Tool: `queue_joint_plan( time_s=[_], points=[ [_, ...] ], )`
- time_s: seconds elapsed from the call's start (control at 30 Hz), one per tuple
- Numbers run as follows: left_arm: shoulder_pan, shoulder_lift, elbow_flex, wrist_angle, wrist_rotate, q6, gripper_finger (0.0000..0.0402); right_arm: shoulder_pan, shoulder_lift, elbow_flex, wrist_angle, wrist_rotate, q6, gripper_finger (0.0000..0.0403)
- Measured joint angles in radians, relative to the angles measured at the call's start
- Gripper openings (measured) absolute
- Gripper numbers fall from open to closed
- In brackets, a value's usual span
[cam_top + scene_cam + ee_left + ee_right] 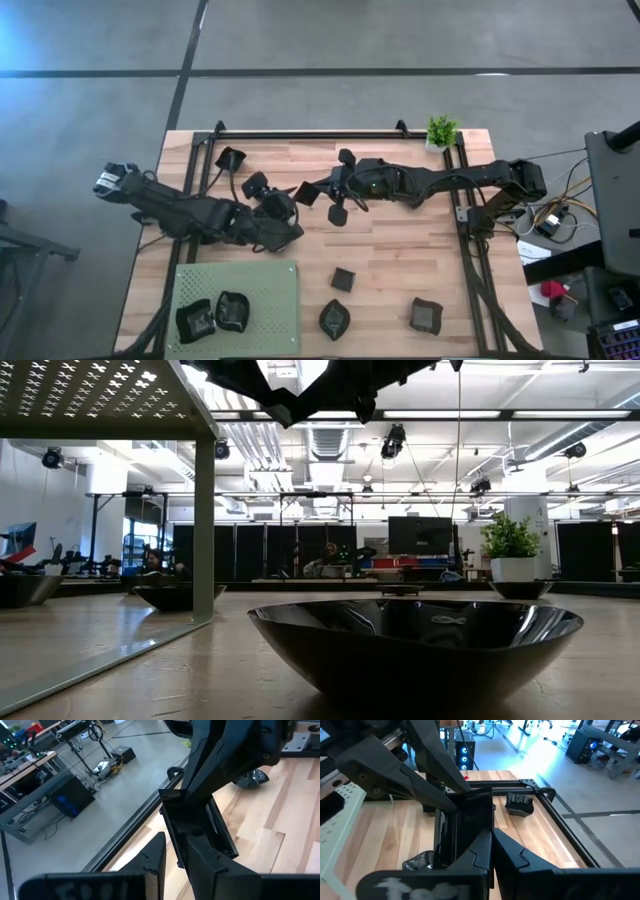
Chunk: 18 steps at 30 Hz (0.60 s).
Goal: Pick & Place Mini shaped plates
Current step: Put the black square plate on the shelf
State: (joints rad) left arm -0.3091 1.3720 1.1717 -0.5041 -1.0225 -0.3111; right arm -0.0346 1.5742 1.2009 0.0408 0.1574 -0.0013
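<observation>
Both arms meet above the middle of the table (400, 265), which is made of pale wooden planks. The right tool pinches a small square plate (470, 817) of flat, matt black material with a low rim, and holds it in the air on its edge. The left tool has its fingers part open just at this plate; it is not possible to tell if they really grip its rim.

The other mini plates lie on the table. Two dark ones (195, 322) (235, 308) sit on the light green perforated mat (270, 295) at the near left corner. On the bare wood near the front there are a small square plate (344, 279), a leaf-like plate (334, 318) and a bigger squarish plate (425, 315). One more plate (230, 158) lies near the far left edge. In the low view, a plate (415, 645) is glossy and curved like a shallow bowl. A small green potted plant (441, 131) stands at the far right corner.
</observation>
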Motion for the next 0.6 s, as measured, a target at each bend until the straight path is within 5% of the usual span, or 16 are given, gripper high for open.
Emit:
queue_joint_plan(
  time_s=[0.3, 0.6],
  points=[
    [0.009, 0.002, 0.000, 0.000, -0.001, -0.002, 0.0006, 0.000, 0.000, 0.001, 0.001, 0.000, 0.001, 0.0008],
    [0.013, 0.002, 0.000, 0.000, -0.002, -0.005, 0.0001, -0.001, 0.001, 0.001, 0.000, 0.000, 0.043, 0.0008]
  ],
)
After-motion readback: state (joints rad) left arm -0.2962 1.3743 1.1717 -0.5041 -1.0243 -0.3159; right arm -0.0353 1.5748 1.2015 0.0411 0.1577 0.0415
